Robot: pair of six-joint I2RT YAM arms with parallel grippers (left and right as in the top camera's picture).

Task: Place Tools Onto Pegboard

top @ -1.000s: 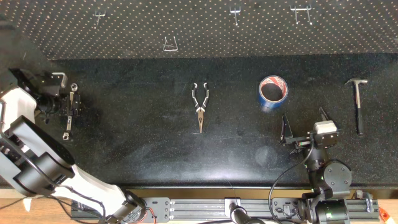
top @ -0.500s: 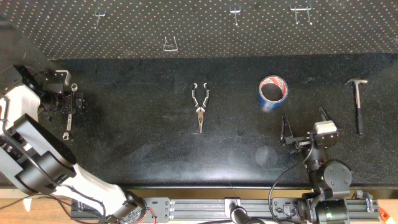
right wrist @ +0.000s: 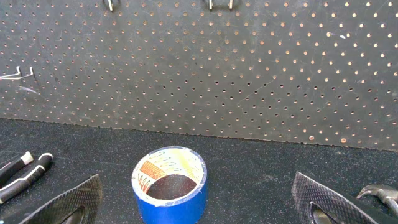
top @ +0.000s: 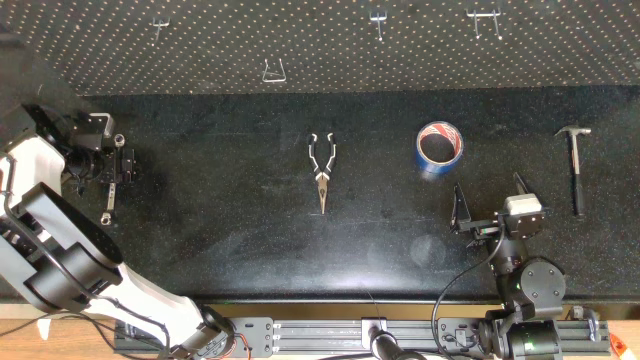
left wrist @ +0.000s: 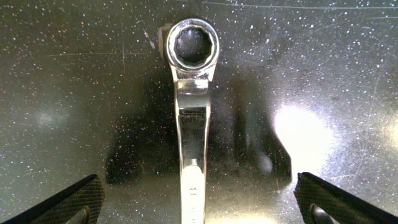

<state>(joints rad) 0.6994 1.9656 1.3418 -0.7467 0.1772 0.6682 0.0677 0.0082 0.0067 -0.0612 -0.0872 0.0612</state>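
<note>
1. We saw the wrench [left wrist: 191,124] lying flat on the black desk [top: 250,230] at its far left end, ring end toward the pegboard [top: 320,45].
2. The left gripper [left wrist: 199,211] hung directly over the wrench [top: 106,205]. Its fingers [left wrist: 78,199] were spread wide, one on each side of the shaft and clear of it, so they held nothing.
3. In the top view the left gripper [top: 103,165] covered the middle of the wrench, leaving both ends showing.
4. The right gripper [top: 489,205] sat near its own base at the right of the desk, fingers [top: 458,208] parted and empty.
5. From the right wrist view we saw the right gripper [right wrist: 199,214] facing the pegboard [right wrist: 199,74], with the blue tape roll [right wrist: 169,185] standing on the desk just ahead of it.
6. The tape roll [top: 439,147] lay between the pliers [top: 321,168] at the desk's middle and the hammer [top: 574,165] at its right end, each well apart from the others.
7. The pliers' handles [right wrist: 22,169] and the hammer's head [right wrist: 376,193] showed at the sides of the right wrist view.
8. Several metal hooks [top: 273,71] hung bare on the pegboard.
</note>
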